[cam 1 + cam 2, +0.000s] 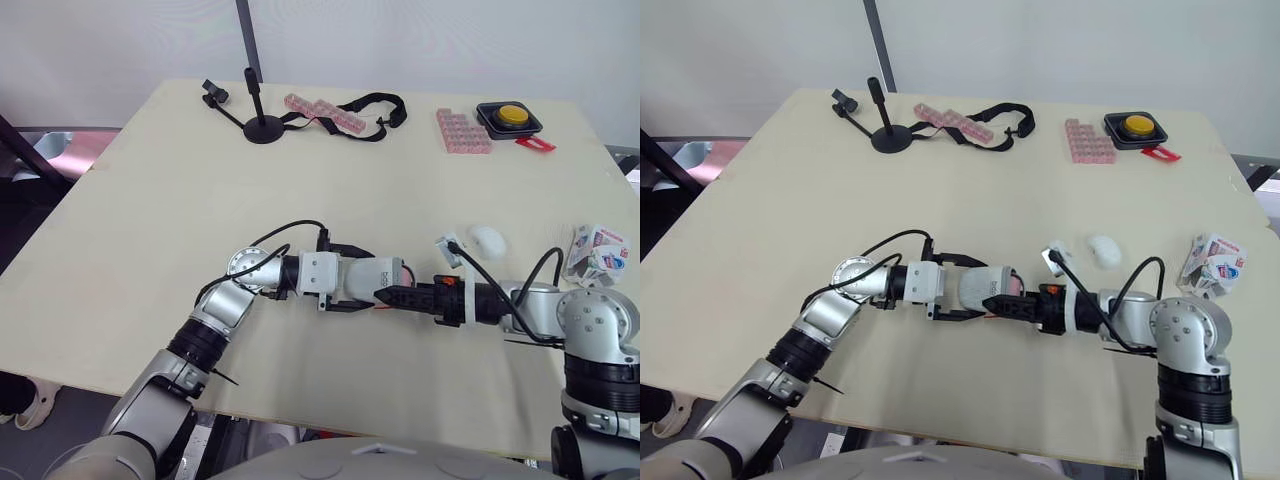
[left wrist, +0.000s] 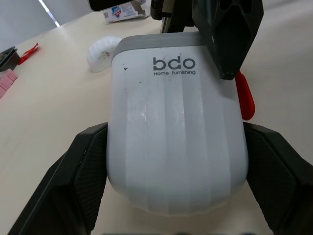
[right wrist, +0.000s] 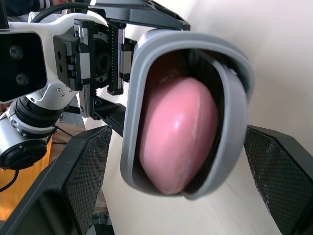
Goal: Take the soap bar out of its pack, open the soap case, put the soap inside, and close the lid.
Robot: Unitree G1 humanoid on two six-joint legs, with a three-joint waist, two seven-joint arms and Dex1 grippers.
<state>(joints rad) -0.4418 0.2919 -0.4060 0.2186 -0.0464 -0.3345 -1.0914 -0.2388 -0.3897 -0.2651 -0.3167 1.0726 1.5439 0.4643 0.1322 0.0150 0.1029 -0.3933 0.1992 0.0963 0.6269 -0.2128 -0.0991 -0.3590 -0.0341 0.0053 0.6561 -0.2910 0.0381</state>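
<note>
The white soap case (image 2: 176, 122), printed "bdo Home Furnishing", is clamped at its sides by my left gripper (image 1: 362, 284), just above the table near the front edge. Its end stands ajar, and the pink soap bar (image 3: 181, 122) sits inside the grey rim (image 3: 234, 98). My right gripper (image 3: 177, 134) faces that end from the right, open, with its fingers (image 3: 83, 166) standing wide on either side of the case. One black finger (image 2: 230, 39) of the right gripper lies over the case's far end. The torn soap pack (image 1: 597, 250) lies at the right edge.
A white ridged oval piece (image 1: 487, 240) and a small white scrap (image 1: 447, 250) lie just behind my right arm. At the back stand a black stand (image 1: 262, 125), pink strips (image 1: 320, 112), a black strap (image 1: 378, 104), a pink block (image 1: 462, 131) and a yellow button box (image 1: 510, 117).
</note>
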